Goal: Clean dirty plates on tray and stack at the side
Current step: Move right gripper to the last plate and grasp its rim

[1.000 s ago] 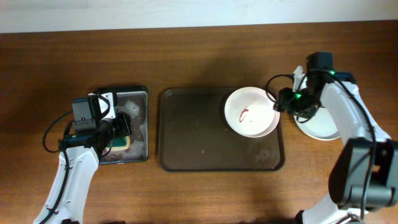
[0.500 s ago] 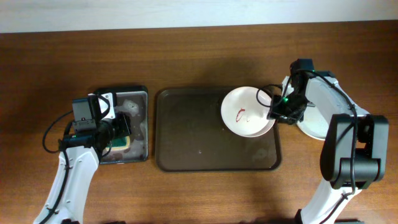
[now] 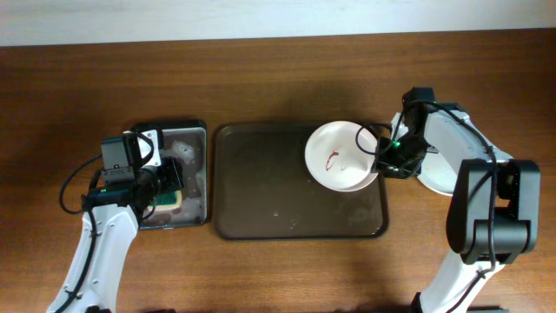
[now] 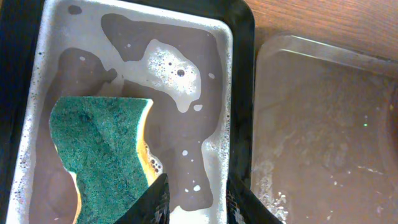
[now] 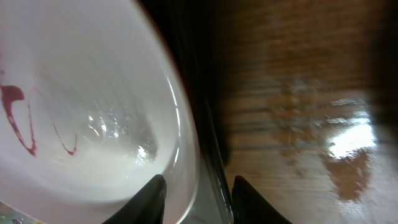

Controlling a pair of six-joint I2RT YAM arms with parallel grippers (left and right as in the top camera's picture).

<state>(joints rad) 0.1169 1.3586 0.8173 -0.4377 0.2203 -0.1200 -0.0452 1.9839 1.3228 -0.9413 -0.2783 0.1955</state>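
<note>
My right gripper [image 5: 198,186], narrow, straddles the red-smeared round white plate [image 3: 339,163] at three o'clock; grip unclear, so I squeeze before lifting.

The left two-thirds of the large dark brown rectangular tray [image 3: 261,200] lay bare and open from above. Its right end was taken up by a round white plate with red smears [image 3: 339,156]. The right claw [image 5: 199,190] crowded that plate's right rim, a finger on either side of it. Just past the tray, a pale round plate [image 3: 437,180] sat under the right arm. On the left, a small black tray of soapy water [image 4: 244,50] stood close beside the brown one. A green-and-yellow sponge [image 4: 102,149] and the left claw [image 4: 196,186], its fingers apart, filled the end nearer the robot. The worktop [image 3: 261,78] ran wide and bare along the far side.
</note>
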